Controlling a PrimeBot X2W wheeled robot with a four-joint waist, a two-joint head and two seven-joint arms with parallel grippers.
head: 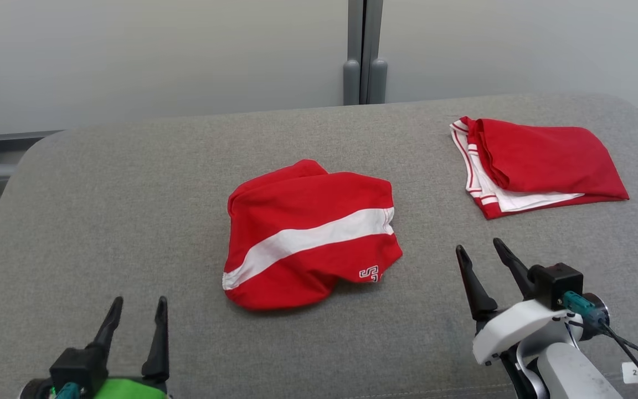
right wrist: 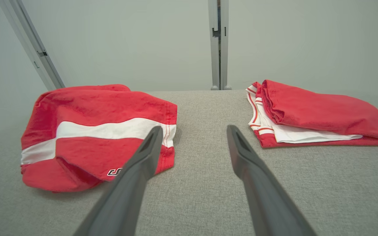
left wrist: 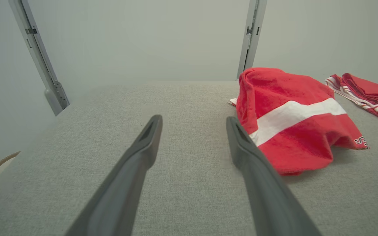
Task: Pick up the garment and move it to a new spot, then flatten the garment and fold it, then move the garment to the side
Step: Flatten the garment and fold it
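At 7 o'clock in my head view, the left gripper [head: 139, 300] sits released, its dark fingers spread above the grey padded surface [head: 130, 183]. Through its wrist camera the fingers point across bare grey fabric.

The garment [head: 308, 233] lies at the centre of the surface, well apart from both grippers. It is a rumpled red heap with a broad white band running across it and a small white logo at its 5 o'clock corner. From the left wrist it lies at 2 o'clock, and from the right wrist at 9 o'clock.

At 4 o'clock the right gripper [head: 478, 245] is released too, jaws wide, fingertips aimed toward 11 o'clock.

At 2 o'clock a second folded garment [head: 540, 160], red with white trim, rests flat near the surface's far right edge.
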